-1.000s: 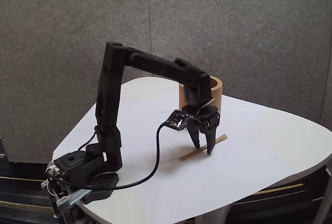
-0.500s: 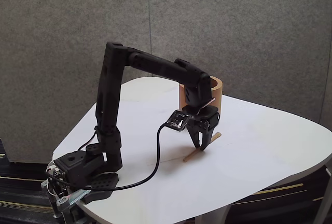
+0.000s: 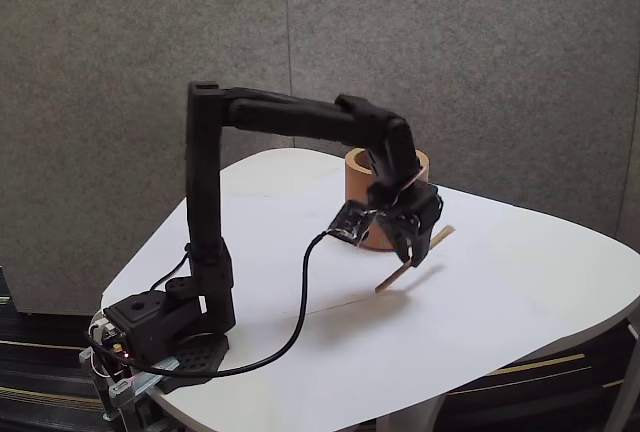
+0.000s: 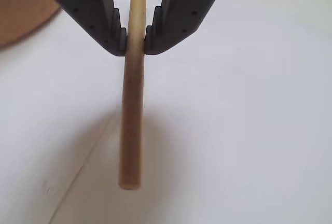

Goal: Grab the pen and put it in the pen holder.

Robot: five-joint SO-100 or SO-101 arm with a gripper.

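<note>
Pincer (image 4: 136, 42) is clamped on the pen (image 4: 130, 125) partway along it, pen tilted and clear of the white table (image 3: 520, 282), its long end running down-left past the tips in the fixed view, with the cup (image 3: 356, 174) just behind the pincer.

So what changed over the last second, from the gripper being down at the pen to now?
The gripper closed on the pen and lifted it clear of the table, carrying it up and to the right; the pen now hangs tilted in the jaws. The arm's upper link swung up to nearly level. The pen holder, cable and base stayed put.
</note>
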